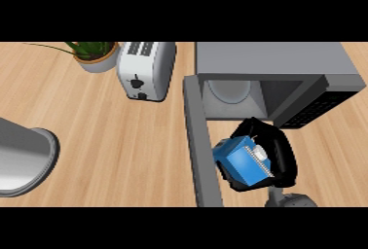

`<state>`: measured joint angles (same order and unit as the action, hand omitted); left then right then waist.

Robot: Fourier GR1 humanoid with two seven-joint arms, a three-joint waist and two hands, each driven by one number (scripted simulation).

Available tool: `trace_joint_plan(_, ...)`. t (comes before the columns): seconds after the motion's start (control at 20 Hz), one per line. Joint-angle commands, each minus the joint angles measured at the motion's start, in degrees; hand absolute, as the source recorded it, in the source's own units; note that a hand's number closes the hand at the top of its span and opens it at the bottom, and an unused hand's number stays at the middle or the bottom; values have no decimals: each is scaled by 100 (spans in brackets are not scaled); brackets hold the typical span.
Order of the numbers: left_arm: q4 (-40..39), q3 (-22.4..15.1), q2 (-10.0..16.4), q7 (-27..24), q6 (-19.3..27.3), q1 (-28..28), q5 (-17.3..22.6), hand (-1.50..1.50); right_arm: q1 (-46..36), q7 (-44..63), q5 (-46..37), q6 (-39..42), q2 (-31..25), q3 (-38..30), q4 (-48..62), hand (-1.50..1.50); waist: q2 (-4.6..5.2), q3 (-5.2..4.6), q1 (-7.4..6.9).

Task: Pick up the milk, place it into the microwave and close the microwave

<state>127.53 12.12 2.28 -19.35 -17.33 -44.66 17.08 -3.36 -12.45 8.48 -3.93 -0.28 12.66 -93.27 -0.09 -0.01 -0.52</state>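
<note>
- Nearest you, the right forearm (287, 200) comes up from the lower edge and ends in the right hand (280, 146). Its black fingers and thumb are curled round the milk (237, 164), and it holds nothing else.
- You have the milk, a blue carton with a white cap (260, 154) on its top, just in front of the open mouth of the microwave (273, 61). It is not yet inside the cavity. From this steep view you cannot tell whether its base is clear of the counter (122, 146).
- Your target stands at the upper right, with its door (195, 136) swung wide toward you. The door runs just beside the carton on its left. Inside, the round turntable (230, 90) shows on the cavity floor.
- Expect the carton to handle as a fairly light box with thin walls that give under a squeeze, so treat it as soft rather than stiff. If it is full, the liquid may shift as you tilt it.
- Your hold looks sensible: across the flat side walls at mid-height, where opposing faces give the fingers purchase. Stay off the folded top ridge and the cap, which would likely buckle or let it swing.
- Carry it upright and mind the door edge at its left as you go in.
- Your left hand shows nowhere in the view, so you have no word on it.
- You can ignore the toaster (147, 68), the potted plant (93, 51) and the metal pot (25, 155). All three sit well apart to the left.
</note>
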Motion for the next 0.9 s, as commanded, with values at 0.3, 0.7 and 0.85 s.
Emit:
trace_joint_plan(0.3, -395, 497, 99, 107, -223, 304, 225, -150, -1695, 67, -551, -1271, 27, -382, 1714, 150, 17, 1, -31)
trace_joint_plan(0.7, -763, 835, 378, 272, -415, 827, 494, -150, -3003, -937, -242, -1169, -93, -1233, 4472, 150, 55, 4, -81)
trace_joint_plan(0.85, -784, 695, 202, 416, -294, 1000, 220, -150, -3495, -1444, -137, -999, 12, -1492, 5283, 150, 51, 6, -74)
